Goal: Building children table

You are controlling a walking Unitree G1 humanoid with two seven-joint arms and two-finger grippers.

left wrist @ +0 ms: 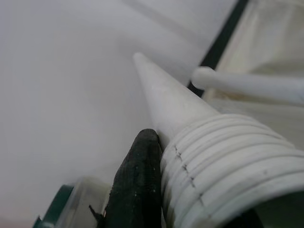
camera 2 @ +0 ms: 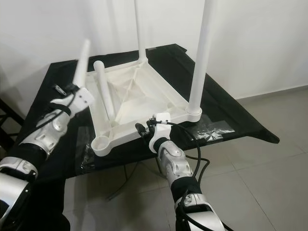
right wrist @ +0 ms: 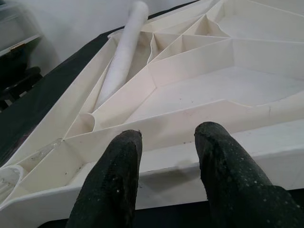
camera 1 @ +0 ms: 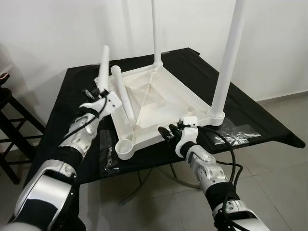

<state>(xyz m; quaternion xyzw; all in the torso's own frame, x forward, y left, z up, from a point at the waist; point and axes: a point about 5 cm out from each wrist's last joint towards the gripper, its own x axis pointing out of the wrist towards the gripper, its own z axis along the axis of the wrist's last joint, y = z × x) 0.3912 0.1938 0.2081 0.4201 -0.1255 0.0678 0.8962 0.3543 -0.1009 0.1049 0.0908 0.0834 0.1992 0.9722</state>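
The white children's tabletop (camera 1: 159,98) lay upside down on a black table (camera 1: 250,120), two legs already standing upright in its right-hand corner sockets: one at the near right (camera 1: 226,62), one at the far right (camera 1: 156,33). A third leg (camera 1: 122,94) lay loose inside the ribbed underside. The left gripper (camera 1: 98,91) was closed around a fourth leg (camera 1: 103,67), holding it tilted beside the tabletop's left edge, its threaded end (left wrist: 228,166) toward the wrist camera. The right gripper (right wrist: 166,156) rested at the tabletop's near rim, fingers (right wrist: 114,175) parted and gripping nothing.
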